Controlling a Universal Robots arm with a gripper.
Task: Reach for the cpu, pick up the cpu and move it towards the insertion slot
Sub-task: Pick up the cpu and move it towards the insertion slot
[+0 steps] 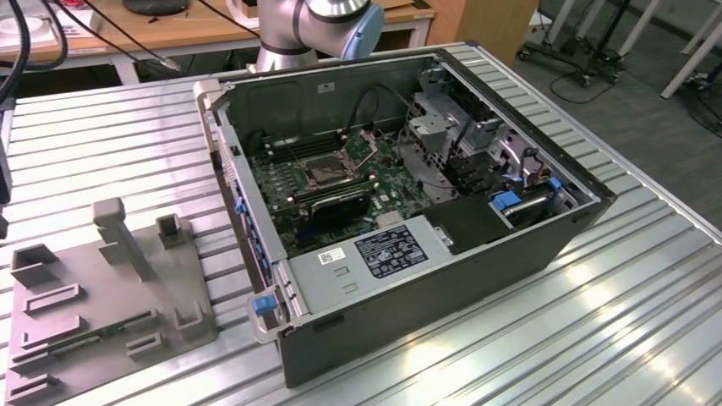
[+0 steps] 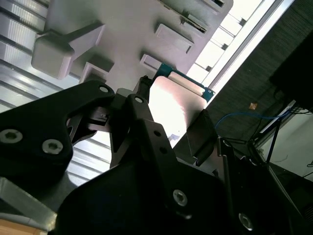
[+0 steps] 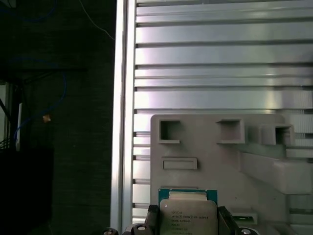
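In both wrist views the cpu (image 3: 188, 214) (image 2: 177, 100) sits between my gripper's two black fingers, silvery face showing and a green rim at one side. The gripper (image 3: 188, 221) (image 2: 172, 111) is shut on it, one finger (image 3: 152, 219) on each side. The chip hangs well above the grey plastic tray (image 3: 210, 147) (image 2: 122, 29). In the exterior view the insertion slot (image 1: 320, 172), a dark square socket with a silver frame, lies on the green board inside the open computer case (image 1: 451, 279).
The tray (image 1: 107, 292) stands at the exterior view's left on the ribbed metal table (image 1: 609, 338), with upright posts and a green circuit strip (image 1: 84, 338) in it. The table's edge (image 3: 122, 122) runs beside the tray. The arm's base (image 1: 304, 30) rises behind the case.
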